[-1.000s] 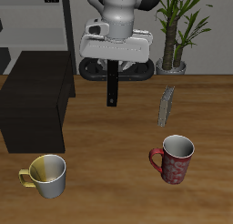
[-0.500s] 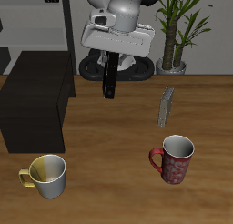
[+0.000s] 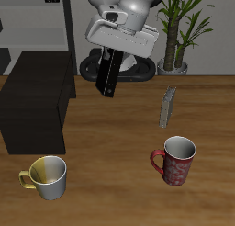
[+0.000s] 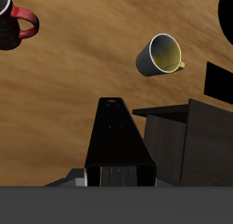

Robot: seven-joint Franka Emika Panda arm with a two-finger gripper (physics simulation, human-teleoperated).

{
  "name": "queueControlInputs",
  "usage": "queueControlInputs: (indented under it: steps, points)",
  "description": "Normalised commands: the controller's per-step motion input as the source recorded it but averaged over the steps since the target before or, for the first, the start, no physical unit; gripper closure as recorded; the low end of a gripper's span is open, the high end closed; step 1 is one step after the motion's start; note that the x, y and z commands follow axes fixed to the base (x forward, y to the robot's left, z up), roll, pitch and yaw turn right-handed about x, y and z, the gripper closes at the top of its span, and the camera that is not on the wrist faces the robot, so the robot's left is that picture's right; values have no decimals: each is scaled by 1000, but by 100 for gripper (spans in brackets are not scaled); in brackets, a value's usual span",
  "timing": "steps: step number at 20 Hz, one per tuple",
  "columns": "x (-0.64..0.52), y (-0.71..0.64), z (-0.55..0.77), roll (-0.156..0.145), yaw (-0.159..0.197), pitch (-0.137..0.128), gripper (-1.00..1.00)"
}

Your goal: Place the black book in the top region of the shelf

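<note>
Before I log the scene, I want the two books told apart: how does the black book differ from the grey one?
The black book hangs tilted in the air, held in the gripper; the grey book stands on the table. The black book is dark and looks larger; the grey book is pale and looks slimmer. Both are thin and roughly upright.

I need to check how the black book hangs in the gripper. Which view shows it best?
The exterior view: the black book hangs tilted from the gripper, in the air above the table, beside the shelf. The wrist view shows only its foreshortened length running away from the camera.
</note>
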Motion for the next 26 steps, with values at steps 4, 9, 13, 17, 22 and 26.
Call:
queueControlInputs:
  steps: [4, 9, 13, 17, 22, 26]
  points:
    - [-18, 58, -37, -112, 42, -9, 100]
    - [51, 58, -50, -77, 26, 1, 100]
    - [35, -30, 38, -133, -61, -11, 100]
    - [-57, 55, -156, -62, -25, 38, 100]
    - [-37, 51, -252, -64, -25, 47, 100]
    - [-78, 270, -193, -3, 1, 23, 100]
